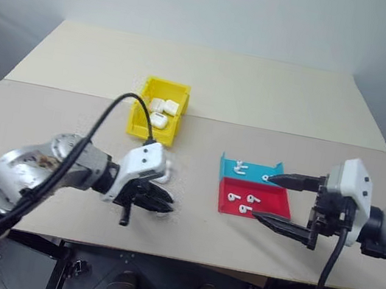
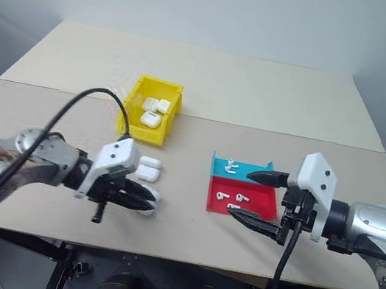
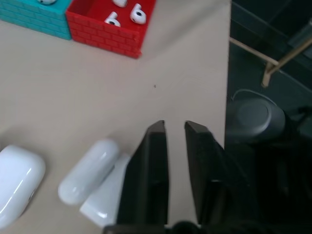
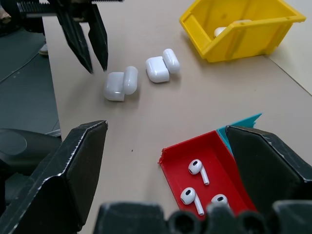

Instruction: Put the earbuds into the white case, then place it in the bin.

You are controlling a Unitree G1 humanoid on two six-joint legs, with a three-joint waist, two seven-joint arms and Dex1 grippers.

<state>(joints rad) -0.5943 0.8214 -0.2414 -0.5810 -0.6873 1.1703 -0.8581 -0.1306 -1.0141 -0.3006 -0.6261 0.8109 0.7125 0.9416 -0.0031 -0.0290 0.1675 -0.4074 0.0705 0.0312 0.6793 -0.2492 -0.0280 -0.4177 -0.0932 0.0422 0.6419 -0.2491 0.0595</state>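
Two white cases lie open on the table, one [image 4: 119,85] nearer my left gripper and one [image 4: 161,66] closer to the yellow bin [image 4: 243,29]. My left gripper [image 3: 173,127] is shut with nothing between its fingers, its tips right beside the nearer case [image 3: 92,170]. Three earbuds [image 4: 195,168] lie in the red tray [image 1: 227,204] and three more [image 1: 239,169] in the blue tray. My right gripper [image 1: 262,196] hangs wide open over the near right side of those trays, holding nothing.
The bin [image 1: 137,123] stands at mid-table and holds several closed white cases [image 1: 163,107]. The blue tray [image 1: 228,167] adjoins the red one on its far side. The table's front edge runs just below both grippers.
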